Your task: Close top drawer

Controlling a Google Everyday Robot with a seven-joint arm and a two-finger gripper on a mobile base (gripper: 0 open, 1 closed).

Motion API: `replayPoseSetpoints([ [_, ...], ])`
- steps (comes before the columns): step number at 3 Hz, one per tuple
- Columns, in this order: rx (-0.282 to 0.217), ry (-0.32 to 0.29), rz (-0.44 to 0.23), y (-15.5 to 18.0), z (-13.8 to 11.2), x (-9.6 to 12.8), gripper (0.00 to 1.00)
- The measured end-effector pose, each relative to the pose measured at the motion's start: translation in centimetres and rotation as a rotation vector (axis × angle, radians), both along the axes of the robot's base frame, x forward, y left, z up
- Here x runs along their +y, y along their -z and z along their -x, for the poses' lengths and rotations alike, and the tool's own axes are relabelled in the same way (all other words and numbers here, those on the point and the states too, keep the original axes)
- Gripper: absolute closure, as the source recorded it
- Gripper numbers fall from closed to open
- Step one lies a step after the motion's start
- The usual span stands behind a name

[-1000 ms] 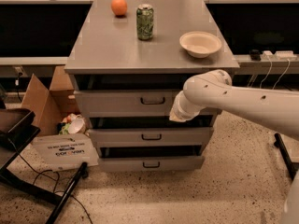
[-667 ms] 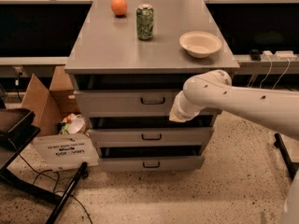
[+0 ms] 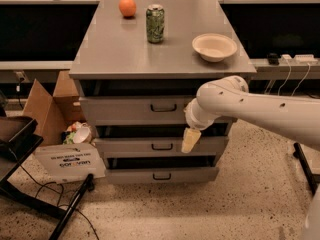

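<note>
Gripper [image 3: 191,140] seemingly below gray top drawer [image 3: 130,111]

1. Lab or workshop: speckled hard floor [image 3: 250,204] below the gripper [image 3: 191,140], which hangs before a gray drawer cabinet [image 3: 150,59].
2. Power strip [image 3: 295,59] with plugged cords up-right of gripper; opened cardboard box [image 3: 42,109] to its left.

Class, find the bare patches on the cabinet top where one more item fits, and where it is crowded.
Free: the cabinet top from can and bowl to its front edge, and left, before the orange. Crowded: the back by orange and can; the right by the bowl. The gripper hangs before the middle drawer.
</note>
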State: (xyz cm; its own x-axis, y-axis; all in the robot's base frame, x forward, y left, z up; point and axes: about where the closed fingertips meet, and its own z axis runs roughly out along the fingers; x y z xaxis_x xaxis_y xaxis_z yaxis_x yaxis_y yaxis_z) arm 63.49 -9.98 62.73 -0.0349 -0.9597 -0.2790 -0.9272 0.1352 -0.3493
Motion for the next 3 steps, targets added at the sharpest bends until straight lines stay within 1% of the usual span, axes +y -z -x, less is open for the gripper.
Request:
replayPoseSetpoints([
  [1,0.0,0.0,0.0,0.0,0.0,0.0,0.0],
  [2,0.0,0.0,0.0,0.0,0.0,0.0,0.19],
  [3,0.0,0.0,0.0,-0.01,0.12,0.01,0.42],
])
